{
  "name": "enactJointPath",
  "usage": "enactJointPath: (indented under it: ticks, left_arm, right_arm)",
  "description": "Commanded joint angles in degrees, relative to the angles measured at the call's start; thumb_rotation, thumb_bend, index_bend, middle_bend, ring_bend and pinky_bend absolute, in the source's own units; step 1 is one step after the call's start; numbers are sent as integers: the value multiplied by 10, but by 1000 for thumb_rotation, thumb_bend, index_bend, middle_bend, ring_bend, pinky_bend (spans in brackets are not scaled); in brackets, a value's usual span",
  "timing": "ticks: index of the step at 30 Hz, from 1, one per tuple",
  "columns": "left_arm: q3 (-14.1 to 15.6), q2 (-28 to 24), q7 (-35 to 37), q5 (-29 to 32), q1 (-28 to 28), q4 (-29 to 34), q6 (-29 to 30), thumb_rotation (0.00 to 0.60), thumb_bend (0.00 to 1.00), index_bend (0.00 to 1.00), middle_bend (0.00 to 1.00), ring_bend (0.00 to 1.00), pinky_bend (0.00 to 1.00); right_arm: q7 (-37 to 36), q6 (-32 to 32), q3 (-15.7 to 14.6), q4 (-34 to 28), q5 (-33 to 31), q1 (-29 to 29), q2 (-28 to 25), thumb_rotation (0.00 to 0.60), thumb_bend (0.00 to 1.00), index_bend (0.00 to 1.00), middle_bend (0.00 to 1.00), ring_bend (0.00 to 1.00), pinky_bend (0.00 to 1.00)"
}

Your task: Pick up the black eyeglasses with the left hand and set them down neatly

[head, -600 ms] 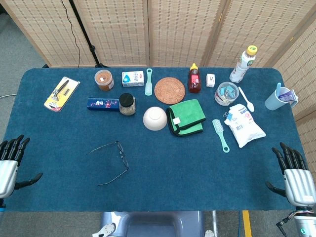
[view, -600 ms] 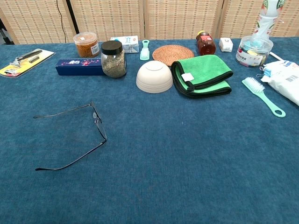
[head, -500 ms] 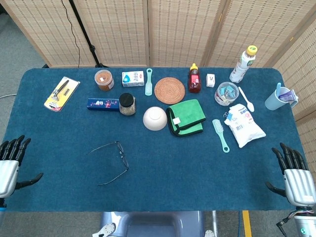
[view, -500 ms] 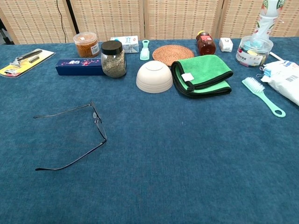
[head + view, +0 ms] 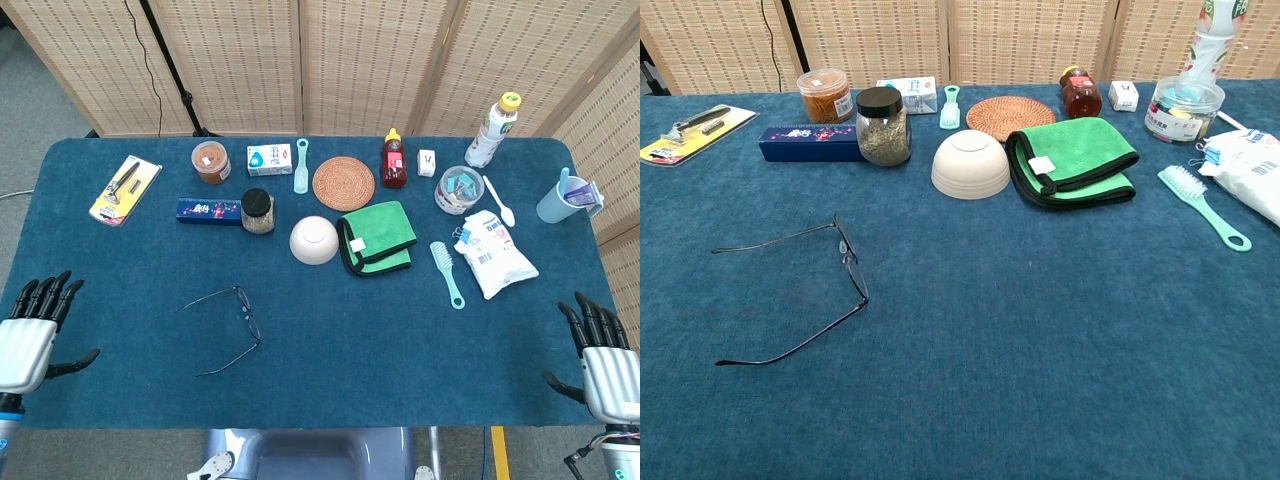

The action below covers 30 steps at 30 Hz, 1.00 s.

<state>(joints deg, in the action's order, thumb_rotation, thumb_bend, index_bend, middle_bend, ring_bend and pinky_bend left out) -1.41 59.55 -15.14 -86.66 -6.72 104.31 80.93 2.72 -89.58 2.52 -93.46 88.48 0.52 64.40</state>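
The black eyeglasses (image 5: 243,316) lie unfolded on the blue tablecloth, front left of centre, with both thin temples spread toward the left; in the chest view the eyeglasses (image 5: 849,262) lie at the left. My left hand (image 5: 30,335) hovers at the table's left front edge, fingers spread and holding nothing, well to the left of the glasses. At the right front corner my right hand (image 5: 604,358) is likewise spread and holds nothing. Neither hand shows in the chest view.
Behind the glasses stand a dark-lidded jar (image 5: 257,211), a blue box (image 5: 208,210) and an upturned white bowl (image 5: 314,240). A green cloth (image 5: 377,238), a mint brush (image 5: 448,272), a white packet (image 5: 494,253) and more small items fill the back and right.
My left hand has shifted a little to the right and forward over the table edge. My right hand has barely moved. The glasses lie as before.
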Motion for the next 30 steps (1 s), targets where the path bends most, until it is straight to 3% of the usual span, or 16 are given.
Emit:
enactJointPath:
  ticks: [1,17,30]
  left_arm:
    - [-2,1,-13,-7,-13,7,-14,442,137,110,0,0,0]
    - [-16,46,-121,-14,-109,42,-134,443,137,148,0,0,0]
    - [-22,164,-230,50,-168,23,-206,396,138,170,0,0,0]
  right_arm:
    - [-1,0,0,0,0,0,0,600,108,105,6,18,75]
    - [-12,3,0,11,1,0,5,600,108,107,6,19,78]
    - [-16,-9,-1,12,-2,-10,3,600,108,96,9,19,87]
